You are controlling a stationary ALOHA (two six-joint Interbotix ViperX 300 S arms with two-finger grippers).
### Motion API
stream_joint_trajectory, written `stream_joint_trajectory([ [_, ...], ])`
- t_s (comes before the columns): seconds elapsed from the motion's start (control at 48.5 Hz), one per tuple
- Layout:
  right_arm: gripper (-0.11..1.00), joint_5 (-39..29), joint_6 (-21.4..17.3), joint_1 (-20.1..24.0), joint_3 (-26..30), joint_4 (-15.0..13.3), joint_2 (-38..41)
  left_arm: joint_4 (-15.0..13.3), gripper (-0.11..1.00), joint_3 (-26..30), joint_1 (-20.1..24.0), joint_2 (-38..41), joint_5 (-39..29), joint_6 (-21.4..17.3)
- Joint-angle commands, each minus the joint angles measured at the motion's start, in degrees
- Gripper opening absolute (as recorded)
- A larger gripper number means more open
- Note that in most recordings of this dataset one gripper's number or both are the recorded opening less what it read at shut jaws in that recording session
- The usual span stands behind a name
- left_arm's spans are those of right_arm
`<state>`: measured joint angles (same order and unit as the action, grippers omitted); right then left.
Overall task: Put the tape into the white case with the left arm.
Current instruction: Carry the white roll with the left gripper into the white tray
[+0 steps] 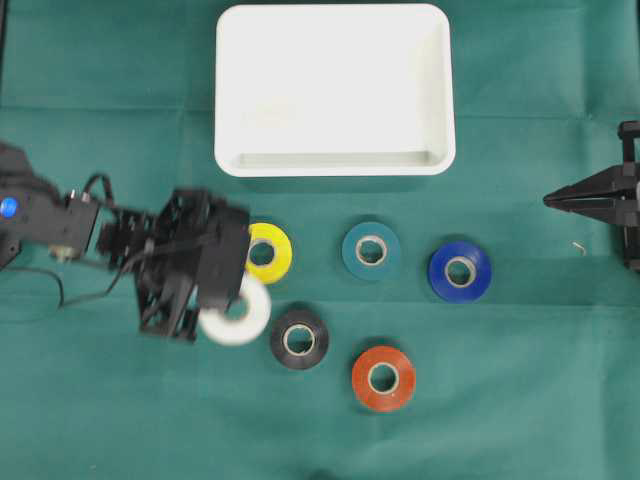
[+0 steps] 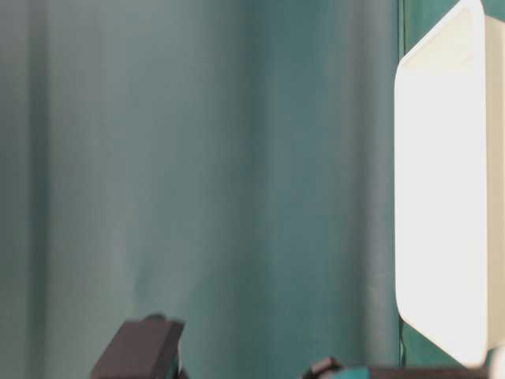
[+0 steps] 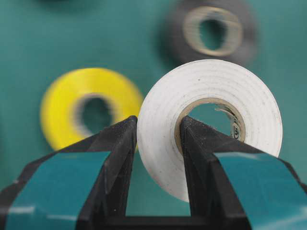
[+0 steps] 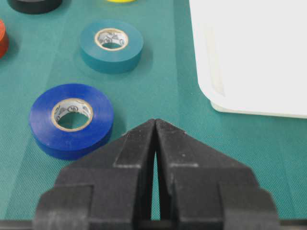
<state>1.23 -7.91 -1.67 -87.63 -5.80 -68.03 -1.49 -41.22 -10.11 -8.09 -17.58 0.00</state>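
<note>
Left gripper (image 3: 156, 139): clenched on the white tape roll (image 3: 211, 120), one finger against the roll's outer face, the other through its cardboard core, so the wall of the roll is pinched and cannot slide off.
White tape roll, place: in the left wrist view it is clear of the green cloth; in the overhead view (image 1: 236, 312) it sits at the tip of the left arm, left of the black roll (image 1: 299, 338) and just near of the yellow roll (image 1: 268, 251).
White case (image 1: 335, 165): far side of the table, centre, nothing inside; its low rim should let the roll pass over from the near side.
Step in hand: judged as carrying the roll toward the case, release not yet due.
Other rolls: teal (image 1: 371, 250), blue (image 1: 459, 271) and orange-red (image 1: 383, 377) lie flat on the cloth, right of the arm and outside its likely path.
Right gripper (image 4: 156, 139): tips pressed together on nothing, parked at the right edge, well apart from the rolls, since the task gives it no part.
</note>
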Motion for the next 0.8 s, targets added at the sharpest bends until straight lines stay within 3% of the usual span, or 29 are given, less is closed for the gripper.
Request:
stream_joint_trajectory([
  [0.0, -0.09, 0.53, 0.00, -0.09, 0.53, -0.09, 0.26, 0.18, 0.26, 1.23, 3.25, -1.67, 0.18, -0.09],
  [0.227, -0.09, 0.53, 0.00, -0.09, 0.53, 0.00, 0.35, 0.18, 0.26, 1.32, 11.95, -2.64, 0.26, -0.97],
  [0.577, -0.09, 0.53, 0.00, -0.09, 0.53, -0.09, 0.26, 0.18, 0.26, 3.25, 27.60, -1.58, 2.81, -9.05],
  [0.783, -0.09, 0.53, 0.00, -0.09, 0.53, 0.00, 0.26, 0.18, 0.26, 4.66, 34.28, 1.76, 4.31, -11.34],
])
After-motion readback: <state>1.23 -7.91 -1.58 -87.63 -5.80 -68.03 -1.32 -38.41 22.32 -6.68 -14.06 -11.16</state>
